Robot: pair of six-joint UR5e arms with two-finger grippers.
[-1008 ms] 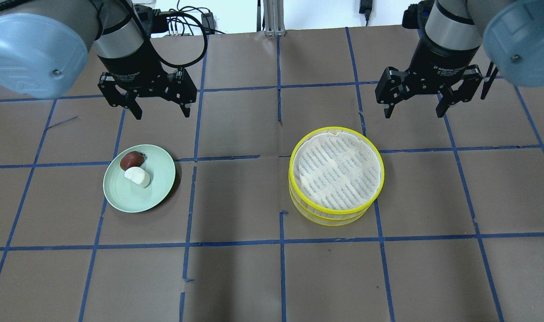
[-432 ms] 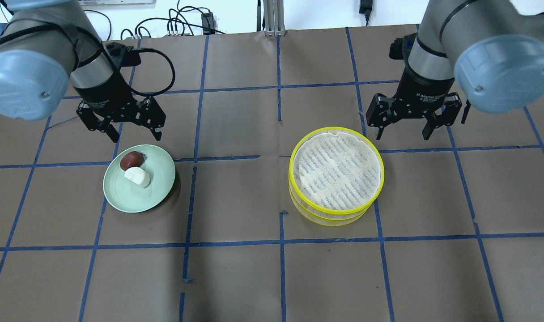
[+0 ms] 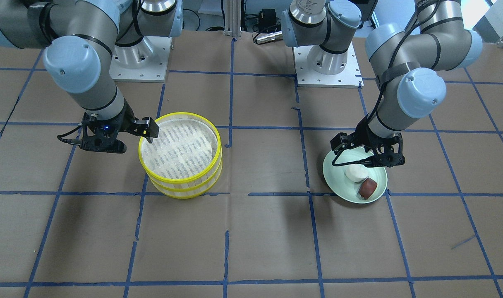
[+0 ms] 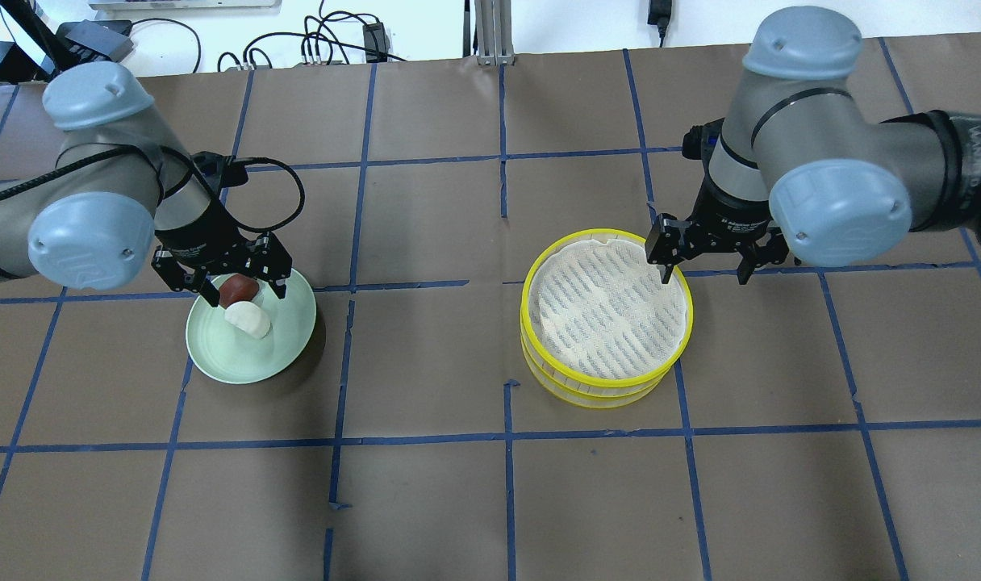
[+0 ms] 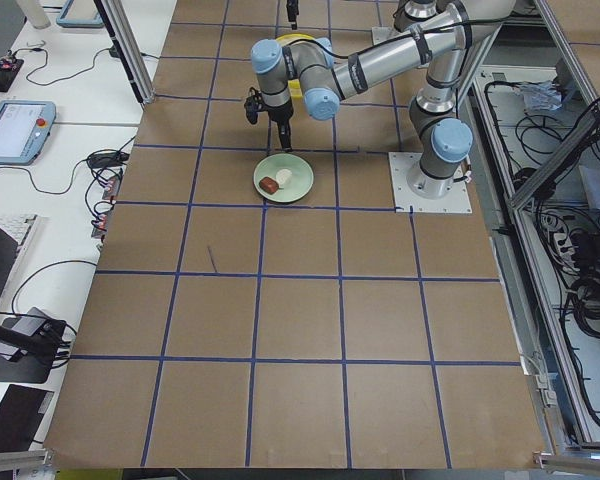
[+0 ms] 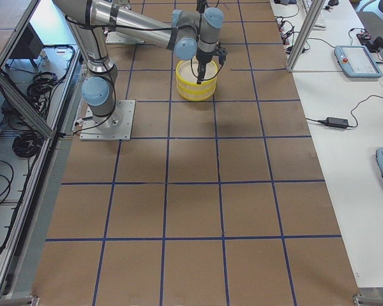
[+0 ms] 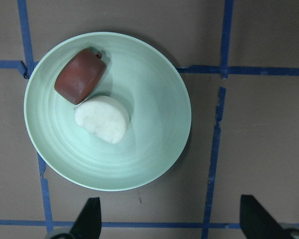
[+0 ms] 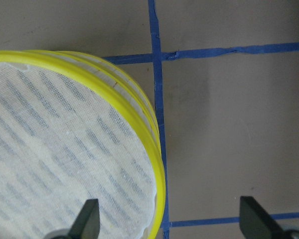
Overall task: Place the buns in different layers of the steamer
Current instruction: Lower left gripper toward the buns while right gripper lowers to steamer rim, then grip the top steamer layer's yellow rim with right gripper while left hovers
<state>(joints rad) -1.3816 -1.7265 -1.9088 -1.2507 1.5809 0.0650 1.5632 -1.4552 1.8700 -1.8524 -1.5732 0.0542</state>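
Leftmost, left gripper (image 4: pixel 248 296): fingers apart, hovered above the pale green round plate (image 4: pixel 224 359).
Plate: carried reddish-brown rounded bun (image 4: pixel 236 289) and white rounded bun (image 4: pixel 248 321), touching.
Yellow-rimmed slatted round steamer (image 4: pixel 603 315): two trays stacked.
Right gripper (image 4: pixel 704 276): fingers apart, straddled steamer's rim.

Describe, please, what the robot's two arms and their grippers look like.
Both the left arm and right arm are grey metallic tubes with pale blue round joint caps. The left gripper and right gripper are black, with two slim fingers each. A black cable loops beside the left wrist.
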